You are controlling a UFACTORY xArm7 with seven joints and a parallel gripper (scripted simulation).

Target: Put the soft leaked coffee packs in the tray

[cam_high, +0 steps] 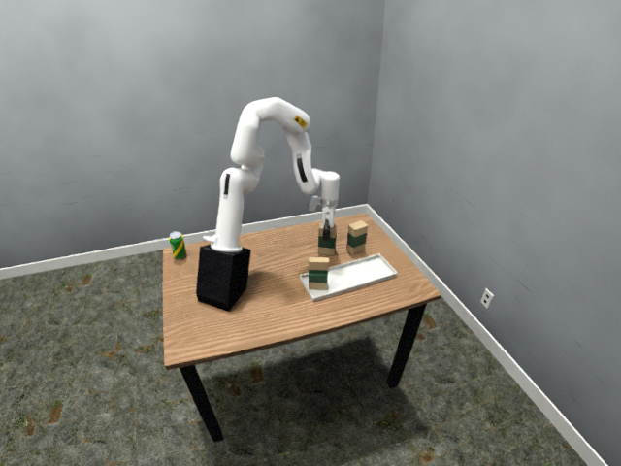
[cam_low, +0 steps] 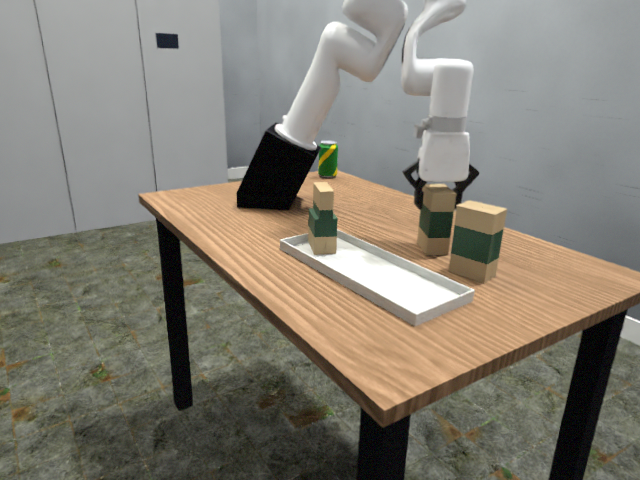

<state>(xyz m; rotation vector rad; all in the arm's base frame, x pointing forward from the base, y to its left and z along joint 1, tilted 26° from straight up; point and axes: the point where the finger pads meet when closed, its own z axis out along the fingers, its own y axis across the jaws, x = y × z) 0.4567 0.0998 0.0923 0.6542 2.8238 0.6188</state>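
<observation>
While the jaws stand spread on either side of the middle pack's (cam_low: 436,219) upper end, gripping nothing, the arm (cam_low: 444,87) hangs straight down over it. One pack (cam_low: 323,219) stands upright inside the tray (cam_low: 439,308), at the end nearer the arm's base (cam_low: 271,175); from the top view its foot seems to lie within the rim, though this cannot be made certain. The middle pack and the third pack (cam_low: 476,240) stand upright on the bench (cam_low: 330,330), just beside each other and just behind the tray's long side, apart from its rim. A can (cam_low: 327,159) stands at the far edge, well away from the work.

Step in hand, as judged: the squeeze test of the middle pack, with the gripper (cam_low: 440,192) either about to close on its two big sides or just released from them; the frames do not show which.

Next move, if the pack proves soft: close firmly, lift straight up so the neighbouring pack is not brushed, carry it over the bare stretch of the tray and set it down well inside the rim. If it proves firm, withdraw upward without tipping it, then shift across to test the third pack.
</observation>
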